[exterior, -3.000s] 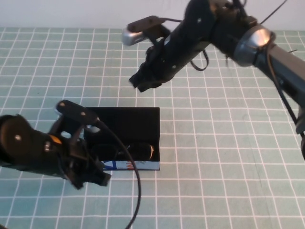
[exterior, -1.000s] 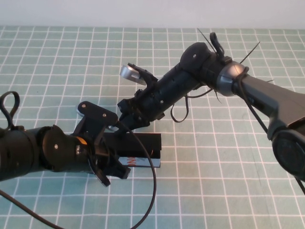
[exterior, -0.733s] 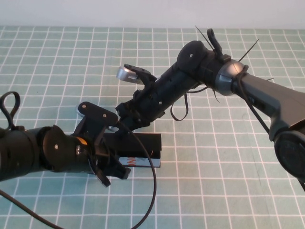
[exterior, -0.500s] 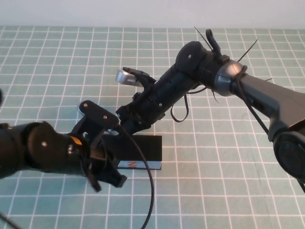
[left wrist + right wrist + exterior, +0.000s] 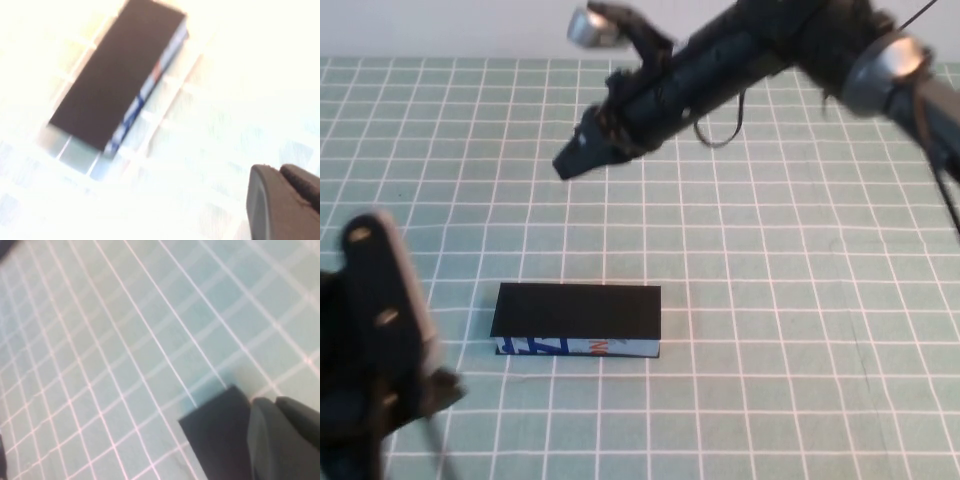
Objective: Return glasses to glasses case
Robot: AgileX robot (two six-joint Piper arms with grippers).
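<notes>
The glasses case (image 5: 578,312) lies closed in the middle of the grid mat, black lid on top and its light-blue printed side (image 5: 582,347) facing the front. It also shows in the left wrist view (image 5: 117,75). The glasses are out of view. My right gripper (image 5: 570,163) is shut and empty, raised well above and behind the case. In the right wrist view its fingers (image 5: 280,430) sit beside a black corner (image 5: 215,432) that looks like the lid. My left arm (image 5: 370,340) is a blur at the front left, off the case. My left gripper (image 5: 277,170) is shut and empty.
The green mat (image 5: 770,300) with its white grid covers the whole table. A pale wall runs along the far edge. A thin cable (image 5: 435,440) hangs from the left arm at the front left.
The case was already closed with both grippers at it. Its lid is still closed. My right gripper has lifted up and back. My left arm has pulled away to the front left.
</notes>
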